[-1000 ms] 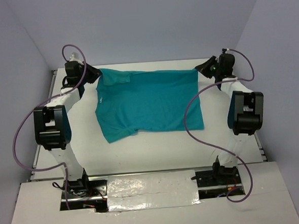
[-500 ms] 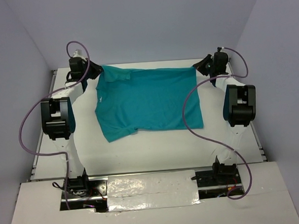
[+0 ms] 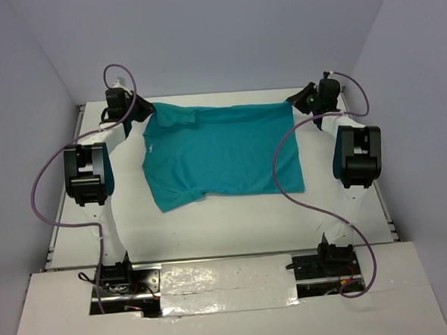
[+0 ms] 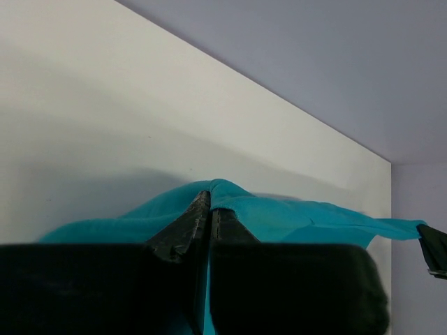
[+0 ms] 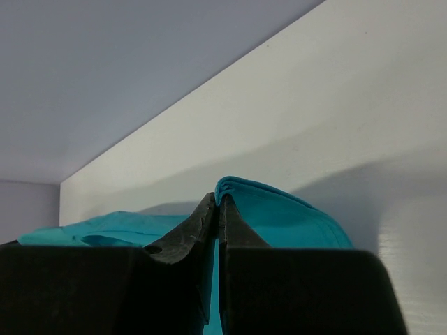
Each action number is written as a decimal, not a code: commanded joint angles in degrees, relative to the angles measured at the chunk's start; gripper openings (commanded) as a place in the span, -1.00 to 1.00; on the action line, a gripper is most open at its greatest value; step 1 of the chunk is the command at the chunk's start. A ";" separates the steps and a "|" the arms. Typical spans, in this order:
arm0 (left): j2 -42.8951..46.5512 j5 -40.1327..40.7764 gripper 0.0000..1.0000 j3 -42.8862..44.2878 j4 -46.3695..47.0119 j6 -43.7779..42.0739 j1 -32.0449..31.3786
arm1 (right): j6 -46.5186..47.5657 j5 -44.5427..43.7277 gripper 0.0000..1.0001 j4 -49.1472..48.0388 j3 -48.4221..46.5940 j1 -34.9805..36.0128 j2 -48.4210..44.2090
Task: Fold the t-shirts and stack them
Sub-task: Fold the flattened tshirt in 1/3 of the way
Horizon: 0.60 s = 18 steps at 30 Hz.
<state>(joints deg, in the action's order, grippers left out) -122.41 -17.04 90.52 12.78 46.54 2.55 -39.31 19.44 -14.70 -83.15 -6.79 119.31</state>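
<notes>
our left gripper [image 3: 139, 109], clamped tight on the far left corner of the teal t-shirt [image 3: 222, 148], has drawn back toward the far edge of the table [image 3: 212, 221]. our right gripper [image 3: 300, 100], closed on the far right corner, has done likewise. the shirt lies spread on the table's far half, its far edge now stretched, so we judge the flattening nearly done. the pale chest mark [image 3: 152, 149] is too small to read, and we see no other writing.

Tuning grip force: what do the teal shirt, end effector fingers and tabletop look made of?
The teal shirt: thin, soft matte cloth, likely knit; it drapes and puckers where pinched. The left end effector fingers: hard black, faint sheen, probably plastic. The tabletop: smooth matte white, maybe laminate; can't tell.
</notes>
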 commanded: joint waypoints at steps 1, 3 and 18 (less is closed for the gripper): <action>0.86 -0.45 -1.00 -1.13 1.64 -2.51 0.97 | 0.46 1.39 -1.00 -3.67 1.06 -0.33 -0.65; 0.68 -0.28 -1.00 -1.14 1.90 -3.12 1.14 | 0.11 2.09 -1.00 -3.93 1.33 -0.33 -0.57; 3.67 -1.86 -1.00 -6.23 2.52 -8.66 1.15 | -0.33 5.95 -1.00 -2.27 3.18 -1.65 -0.92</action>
<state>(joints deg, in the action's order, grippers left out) -122.37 -17.78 85.25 12.80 40.47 3.33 -39.55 24.16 -15.75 -79.99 -7.77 119.31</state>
